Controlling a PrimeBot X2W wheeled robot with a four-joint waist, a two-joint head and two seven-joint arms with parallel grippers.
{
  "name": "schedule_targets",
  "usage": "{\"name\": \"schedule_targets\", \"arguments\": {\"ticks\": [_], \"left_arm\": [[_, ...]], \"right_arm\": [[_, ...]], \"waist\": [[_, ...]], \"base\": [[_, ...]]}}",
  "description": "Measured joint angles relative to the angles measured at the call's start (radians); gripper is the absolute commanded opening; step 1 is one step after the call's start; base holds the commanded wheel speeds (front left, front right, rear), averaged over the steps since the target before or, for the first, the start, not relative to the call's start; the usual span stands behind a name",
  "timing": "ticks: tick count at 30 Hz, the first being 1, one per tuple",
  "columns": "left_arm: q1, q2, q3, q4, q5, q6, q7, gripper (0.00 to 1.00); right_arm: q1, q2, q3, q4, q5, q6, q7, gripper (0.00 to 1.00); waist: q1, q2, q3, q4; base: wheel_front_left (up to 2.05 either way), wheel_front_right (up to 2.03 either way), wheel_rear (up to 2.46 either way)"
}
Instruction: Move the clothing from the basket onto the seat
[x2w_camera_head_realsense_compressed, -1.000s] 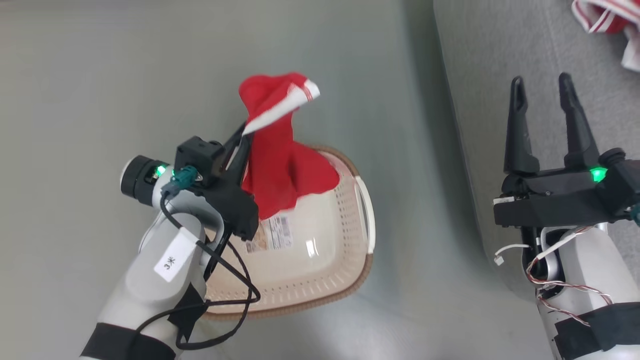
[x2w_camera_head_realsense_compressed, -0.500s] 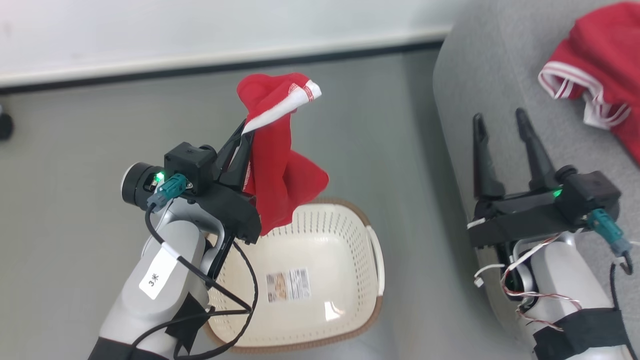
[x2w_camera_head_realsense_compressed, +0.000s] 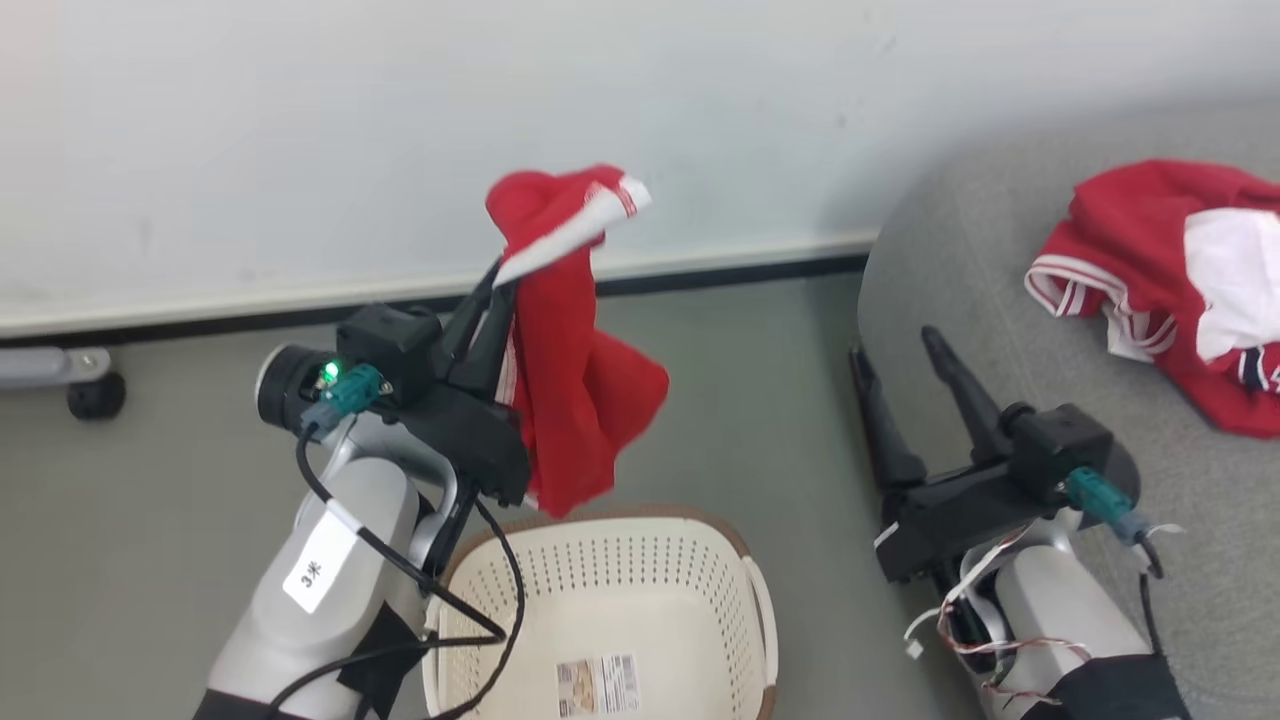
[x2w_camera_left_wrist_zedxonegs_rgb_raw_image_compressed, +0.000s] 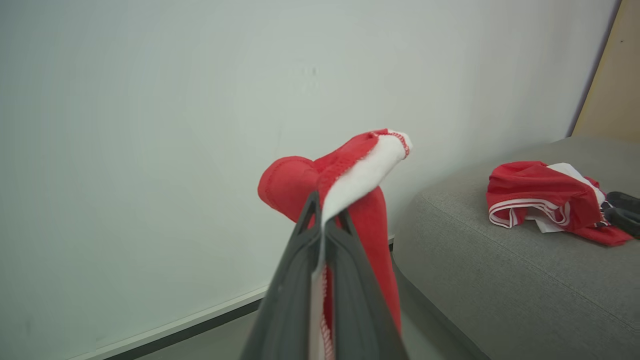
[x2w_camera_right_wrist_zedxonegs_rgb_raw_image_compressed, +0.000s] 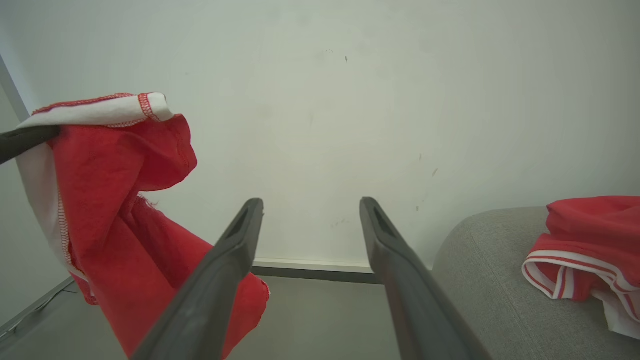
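The left fingers (x2w_camera_head_realsense_compressed: 480, 310) are pinched tight on a fold of the red garment (x2w_camera_head_realsense_compressed: 565, 400), near its white trim. It hangs free in the air above the floor (x2w_camera_head_realsense_compressed: 150, 500), at about 11 o'clock of the basket (x2w_camera_head_realsense_compressed: 620, 522). What shows of the basket's inside holds no cloth. The sofa (x2w_camera_head_realsense_compressed: 1000, 290) lies off at 3 o'clock, with a second garment (x2w_camera_head_realsense_compressed: 1130, 260) already crumpled on it. The right fingers (x2w_camera_head_realsense_compressed: 960, 390) stand wide and hold nothing, just at the sofa's near edge, between the hanging cloth and the cushion. The grip looks thin, on one small fold, so I judge that a quick swing toward 3 o'clock could shake the fabric loose onto the floor. The long tail dangling at 6 o'clock could drag over the basket rim or snag on the right fingers as it crosses. Letting go too soon, over the sofa's rounded edge, would probably let the garment slide off. The soft cloth may also cling to the fingers when they part.
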Motion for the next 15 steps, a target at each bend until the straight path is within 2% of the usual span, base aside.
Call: {"name": "schedule_targets", "arguments": {"ticks": [9,15], "left_arm": [[0.026,-0.006,-0.051,0.018,-0.008,-0.007,0.015,0.0],[0.042,-0.014,-0.09,-0.007,-0.008,-0.007,0.042,0.0]], "right_arm": [[0.016,0.015,0.138,0.098,0.001,0.033,0.0,1.0],[0.018,0.019,0.263,0.133,0.022,0.042,0.0,1.0]], "waist": [[-0.0001,-0.0001,-0.132,0.01],[0.0,0.0,-0.195,0.023]], "base": [[0.0,0.0,0.0],[0.0,0.0,0.0]]}}
